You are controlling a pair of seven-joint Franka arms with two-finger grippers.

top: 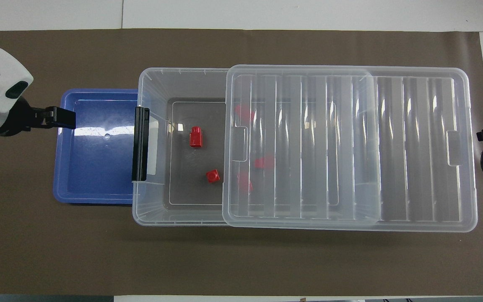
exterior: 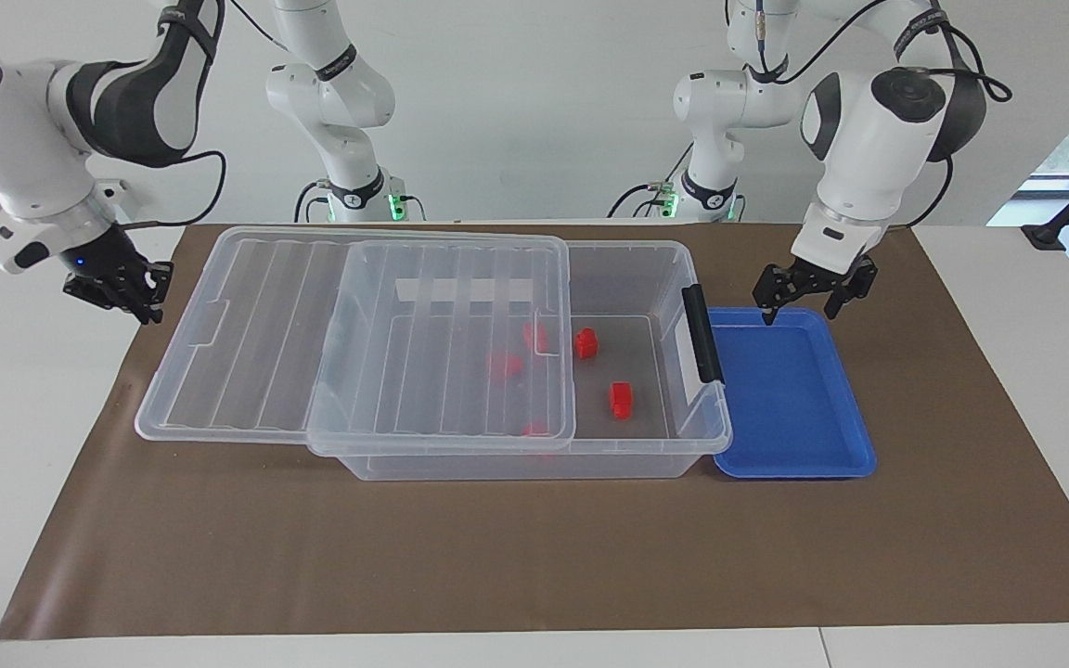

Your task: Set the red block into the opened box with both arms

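Red block (exterior: 586, 343) lies on the floor of the box (exterior: 632, 247), in the uncovered end, centre-right of the facing view; a second red block (exterior: 621, 400) sits lower in frame beside it, apart from it; more red shapes show blurred through the lid (exterior: 256, 325), which covers the box's middle and overhangs toward frame left.

Left gripper (exterior: 808, 295) hangs at upper right over the top edge of the blue tray (exterior: 790, 408); fingers spread wide, nothing between them. Right gripper (exterior: 122, 288) hangs at far left, off the lid's end, over the brown mat (exterior: 497, 557); fingertips together, holding nothing.

Judgement: no block has been moved, step in hand is bringing the right gripper to the lid's end. No block shows in the tray, so placing looks not yet begun. To do it well, both arms should lift before travelling sideways, and neither should drag across plastic.

Edges: black latch bar (exterior: 701, 334) stands proud on the box end touching the tray, the likeliest snag for the left gripper if it re-enters low. The lid's overhanging end is unsupported, so a knock from the right gripper would shift it.

Open room: wide bare mat along the frame's bottom; only the uncovered end gives a way in.
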